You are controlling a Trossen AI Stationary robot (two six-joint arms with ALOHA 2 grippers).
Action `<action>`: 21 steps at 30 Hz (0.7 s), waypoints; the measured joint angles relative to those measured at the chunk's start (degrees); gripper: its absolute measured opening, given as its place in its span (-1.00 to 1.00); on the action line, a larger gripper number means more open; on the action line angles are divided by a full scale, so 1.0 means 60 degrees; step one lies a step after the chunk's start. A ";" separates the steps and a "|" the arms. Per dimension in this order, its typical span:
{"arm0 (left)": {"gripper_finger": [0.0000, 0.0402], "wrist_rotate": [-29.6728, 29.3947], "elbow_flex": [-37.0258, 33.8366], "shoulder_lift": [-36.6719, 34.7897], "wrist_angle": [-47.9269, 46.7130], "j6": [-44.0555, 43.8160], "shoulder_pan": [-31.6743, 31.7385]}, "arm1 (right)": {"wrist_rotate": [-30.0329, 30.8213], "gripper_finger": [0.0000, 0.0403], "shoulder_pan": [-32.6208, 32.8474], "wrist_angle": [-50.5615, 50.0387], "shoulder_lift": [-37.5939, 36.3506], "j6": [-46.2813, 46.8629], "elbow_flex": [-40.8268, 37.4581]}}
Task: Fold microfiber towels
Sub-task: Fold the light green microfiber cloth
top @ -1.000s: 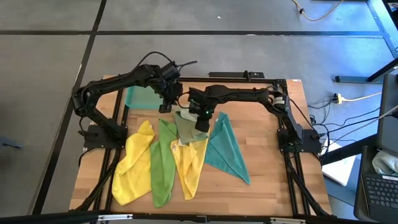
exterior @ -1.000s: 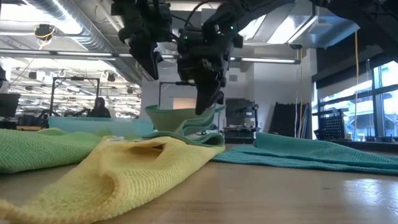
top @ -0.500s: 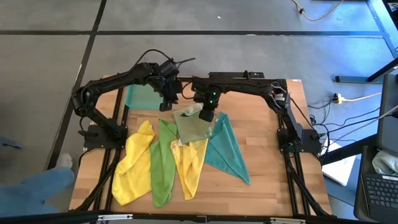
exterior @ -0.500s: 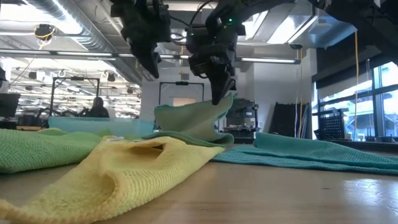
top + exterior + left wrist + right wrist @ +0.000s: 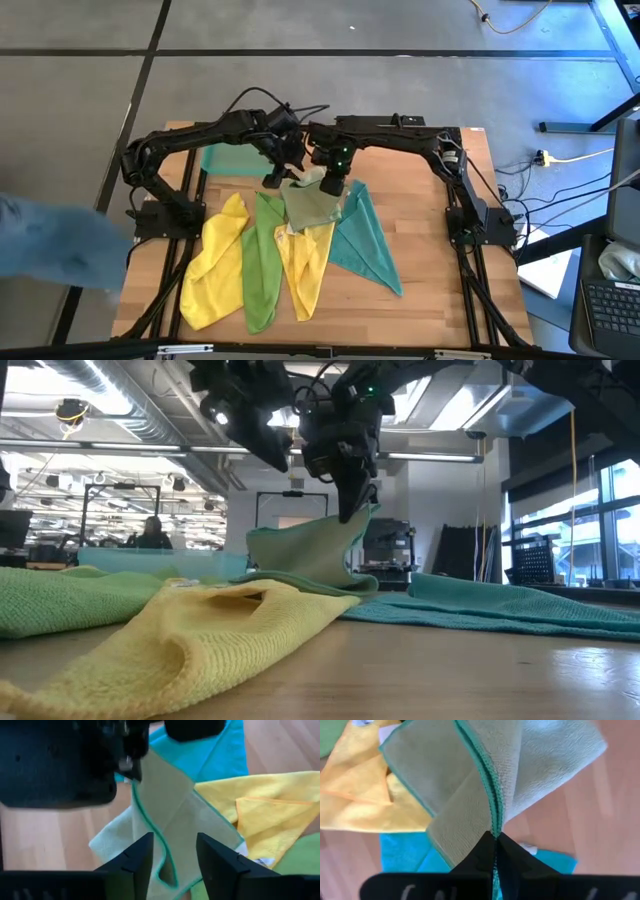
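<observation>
High view first: my tray (image 5: 225,158) sits at the table's (image 5: 420,300) far left, under the left arm, and I can't tell whether anything lies in it. In front of it the towels fan out: a yellow towel (image 5: 215,265) at left, the green towel (image 5: 262,265) beside it, a second yellow towel (image 5: 308,265) partly under the olive towel (image 5: 312,205), and the teal towel (image 5: 362,240) at right.

My right gripper (image 5: 333,187) has its fingers pressed together on the olive towel's far edge. Right wrist view shows the two fingertips (image 5: 492,845) meeting on the teal-stitched hem, the olive towel (image 5: 485,785) hanging from that pinch in two folds. Low view shows the right gripper (image 5: 350,512) lifting that edge into a peak while the rest of the olive towel (image 5: 300,555) lies on the other towels.

My left gripper (image 5: 274,178) hangs just beside the right one, over the olive towel's far left edge. Left wrist view shows its fingers (image 5: 142,857) spread with the olive towel (image 5: 187,827) visible between them, nothing gripped. In the low view the left gripper (image 5: 275,455) is above the cloth and clear of it.

A blurred person (image 5: 50,245) shows at the left edge of the high view.
</observation>
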 joint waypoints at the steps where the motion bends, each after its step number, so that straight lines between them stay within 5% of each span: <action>1: -0.24 -0.0095 0.0000 0.0028 0.0010 -0.0013 0.0001 | -0.0034 -0.94 0.0002 -0.0053 -0.0008 0.0000 -0.0001; 14: 0.00 0.0360 -0.0015 0.0101 0.0446 -0.0641 -0.0070 | -0.0034 -0.94 -0.0035 0.0332 -0.1082 0.0296 0.0010; 21: 0.00 -0.0664 -0.0004 0.0198 0.1289 -0.0640 -0.0534 | -0.0061 -0.94 0.0020 0.0301 -0.1117 0.0022 0.0006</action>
